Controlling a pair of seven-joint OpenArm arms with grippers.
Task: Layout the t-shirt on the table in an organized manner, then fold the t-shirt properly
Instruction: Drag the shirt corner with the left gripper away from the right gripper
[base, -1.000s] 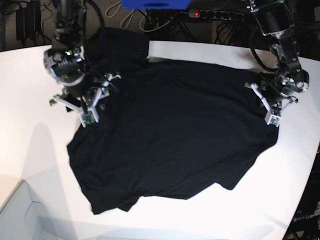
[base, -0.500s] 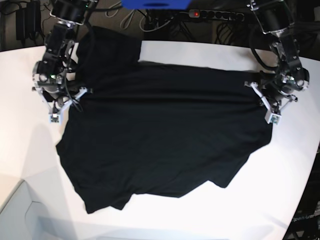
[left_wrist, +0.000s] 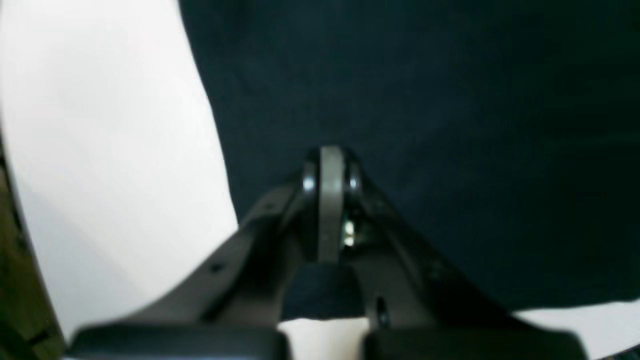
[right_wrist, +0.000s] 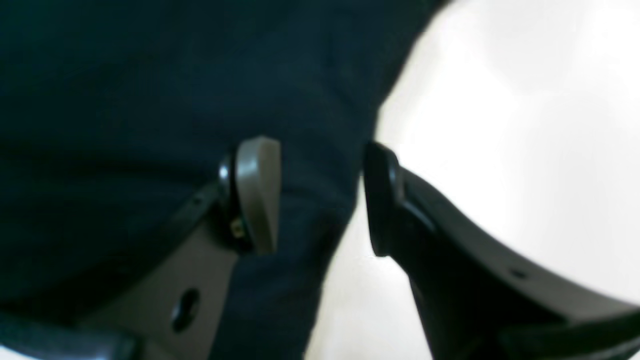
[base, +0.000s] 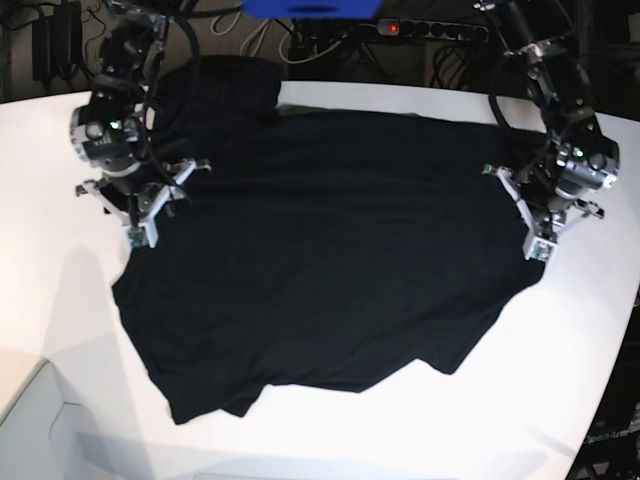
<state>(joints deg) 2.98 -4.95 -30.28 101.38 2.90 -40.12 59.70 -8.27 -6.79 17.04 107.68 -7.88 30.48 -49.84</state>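
The black t-shirt (base: 330, 250) lies spread on the white table (base: 400, 430), plain black side up, with no print showing. Its hem at the near left is rumpled. My right gripper (base: 140, 215), on the left of the base view, is open over the shirt's left edge. In the right wrist view the gripper (right_wrist: 320, 195) has its jaws apart astride the cloth edge (right_wrist: 125, 100). My left gripper (base: 535, 235) is at the shirt's right edge. In the left wrist view the gripper (left_wrist: 330, 200) is shut, with nothing between its fingers.
Past the table's far edge are a power strip (base: 430, 30) with a red light, cables and a blue object (base: 310, 8). The table's curved edge (base: 625, 330) runs close to the left arm. A pale surface (base: 30, 420) sits at the near left corner.
My right gripper drew the shirt's left side outward, then shifted back a little to the right. The shirt lies flatter and wider. My left gripper has risen a little.
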